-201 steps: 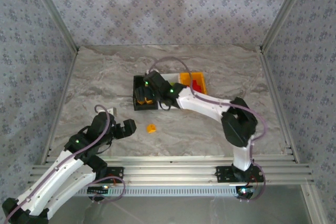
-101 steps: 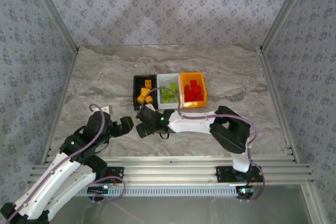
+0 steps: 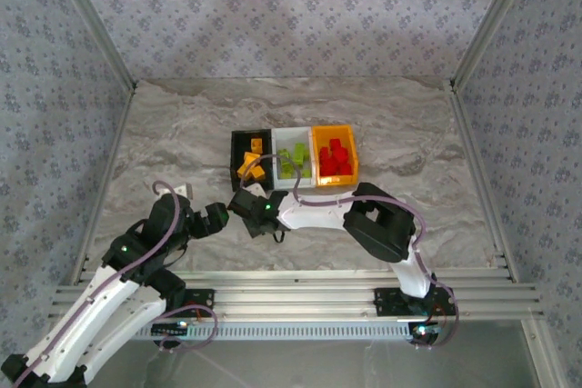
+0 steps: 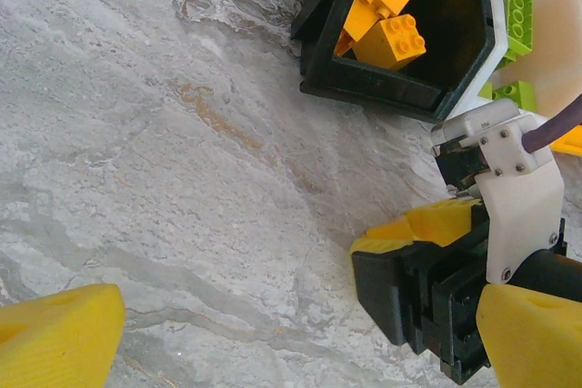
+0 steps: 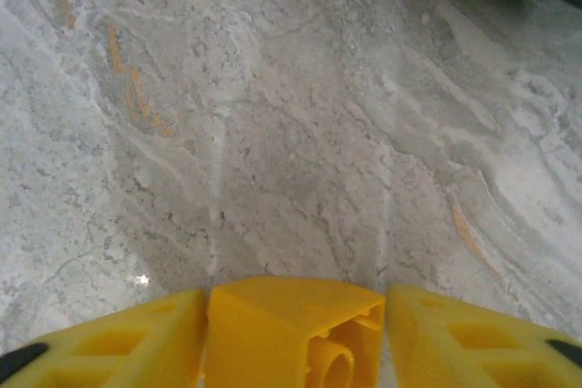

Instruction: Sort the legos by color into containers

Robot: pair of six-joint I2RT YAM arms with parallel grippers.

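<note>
Left arm reaches in from the near-left corner; left gripper sits well above the table, jaws spread wide with nothing between them; in the left wrist view its fingers stand far apart at the bottom corners with bare marble between.

Just right of it, nearly tip to tip: right gripper, down at the table in front of the black bin; the left wrist view shows it close by the bin's near wall. In the right wrist view the right gripper is clamped on one orange-yellow brick; brick fills the gap, touching both fingers, at or just above the surface; cannot tell which.

Behind, the joined row: black bin holds orange-yellow bricks; white bin holds lime green bricks; orange-yellow bin holds red bricks.

Right arm runs leftward from its base at near right, elbow folded.
</note>
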